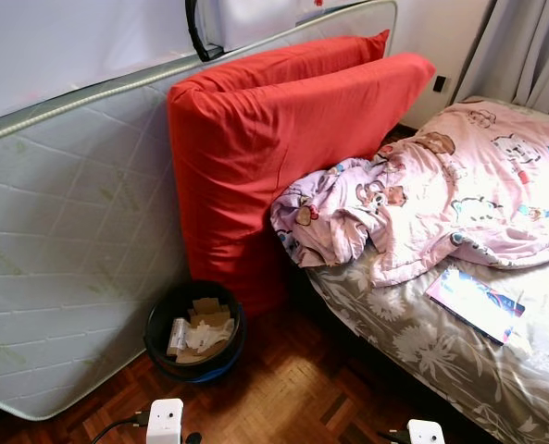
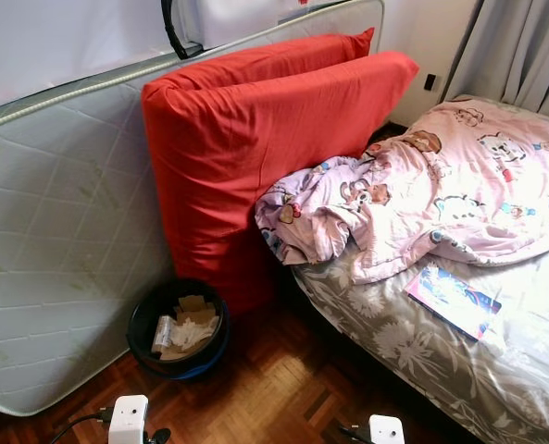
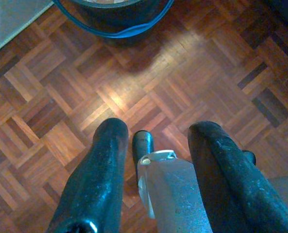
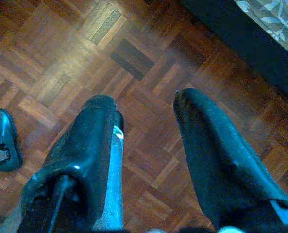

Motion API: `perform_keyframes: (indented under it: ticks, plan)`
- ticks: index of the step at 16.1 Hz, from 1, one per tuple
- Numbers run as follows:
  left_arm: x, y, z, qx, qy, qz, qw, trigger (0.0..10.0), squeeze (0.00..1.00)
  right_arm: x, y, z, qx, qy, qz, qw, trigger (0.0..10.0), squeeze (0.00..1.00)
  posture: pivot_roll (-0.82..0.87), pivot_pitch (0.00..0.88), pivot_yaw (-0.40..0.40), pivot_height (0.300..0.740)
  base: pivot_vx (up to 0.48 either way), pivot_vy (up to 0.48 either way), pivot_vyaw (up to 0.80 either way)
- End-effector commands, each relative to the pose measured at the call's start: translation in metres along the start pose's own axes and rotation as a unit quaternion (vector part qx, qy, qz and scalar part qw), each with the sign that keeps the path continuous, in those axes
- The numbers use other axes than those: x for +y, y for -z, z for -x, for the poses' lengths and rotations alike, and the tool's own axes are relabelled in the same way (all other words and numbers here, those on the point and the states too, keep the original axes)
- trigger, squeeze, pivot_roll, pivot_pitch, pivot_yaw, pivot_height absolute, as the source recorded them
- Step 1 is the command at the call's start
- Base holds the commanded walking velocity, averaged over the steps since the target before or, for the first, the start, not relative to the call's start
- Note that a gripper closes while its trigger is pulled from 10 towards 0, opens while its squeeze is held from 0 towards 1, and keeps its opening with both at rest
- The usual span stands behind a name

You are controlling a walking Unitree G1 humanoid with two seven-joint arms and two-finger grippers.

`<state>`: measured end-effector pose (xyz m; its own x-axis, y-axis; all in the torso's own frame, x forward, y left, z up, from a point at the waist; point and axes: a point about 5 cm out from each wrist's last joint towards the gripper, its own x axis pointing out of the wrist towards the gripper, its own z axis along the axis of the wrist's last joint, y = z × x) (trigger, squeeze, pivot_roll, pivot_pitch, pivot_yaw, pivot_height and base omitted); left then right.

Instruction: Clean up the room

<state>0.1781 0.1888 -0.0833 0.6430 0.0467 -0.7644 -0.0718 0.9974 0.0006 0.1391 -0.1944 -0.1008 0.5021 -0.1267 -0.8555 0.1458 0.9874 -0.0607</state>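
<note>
A black bin with a blue rim (image 1: 195, 328) stands on the parquet floor at the foot of the red cushions, holding cardboard and crumpled paper. A colourful flat booklet (image 1: 476, 303) lies on the bed's grey leaf-print sheet. A crumpled pink cartoon blanket (image 1: 441, 194) covers the bed's far part. Both arms hang low. My left gripper (image 3: 158, 128) is open over bare floor, a short way from the bin's rim (image 3: 134, 31). Open too, my right gripper (image 4: 144, 99) hangs above the floor beside the bed's dark side (image 4: 241, 43). Nothing is held.
Two big red cushions (image 1: 274, 139) lean against a white mattress (image 1: 61, 240) that stands on its side along the left wall. The bed (image 1: 422, 351) fills the right side. Parquet floor (image 1: 293, 388) lies open between bin and bed. Grey curtains (image 1: 524, 46) hang at the back right.
</note>
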Motion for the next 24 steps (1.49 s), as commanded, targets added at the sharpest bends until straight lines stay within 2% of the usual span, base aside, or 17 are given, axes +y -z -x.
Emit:
perform_keyframes:
  ticks: [1, 19, 23, 24]
  plan:
    - [0.0699, 0.0608, 0.0341, 0.096, -0.022, 0.024, 0.995, 10.0, 0.0, 0.0114, -0.0128, -0.0024, 0.006, -0.095, -0.009, 0.995, 10.0, 0.0, -0.01, 0.017, -0.015, 0.74, 0.0, 0.0, 0.0]
    - [0.0702, 0.0594, 0.0336, 0.091, -0.027, 0.03, 0.995, 10.0, 0.0, 0.0114, -0.0158, -0.0025, -0.008, -0.093, -0.021, 0.995, 10.0, 0.0, -0.01, 0.032, -0.02, 0.74, 0.0, 0.0, 0.0]
    - [0.0705, 0.0564, 0.0338, 0.066, -0.022, 0.048, 0.996, 10.0, 0.0, 0.0109, -0.0167, -0.0024, -0.011, -0.1, -0.027, 0.995, 10.0, 0.0, -0.01, 0.031, -0.022, 0.74, 0.0, 0.0, 0.0]
    - [0.071, 0.0519, 0.0332, 0.045, -0.022, 0.036, 0.998, 10.0, 0.0, 0.0113, -0.0171, -0.0024, -0.013, -0.101, -0.03, 0.994, 10.0, 0.0, -0.01, 0.031, -0.021, 0.74, 0.0, 0.0, 0.0]
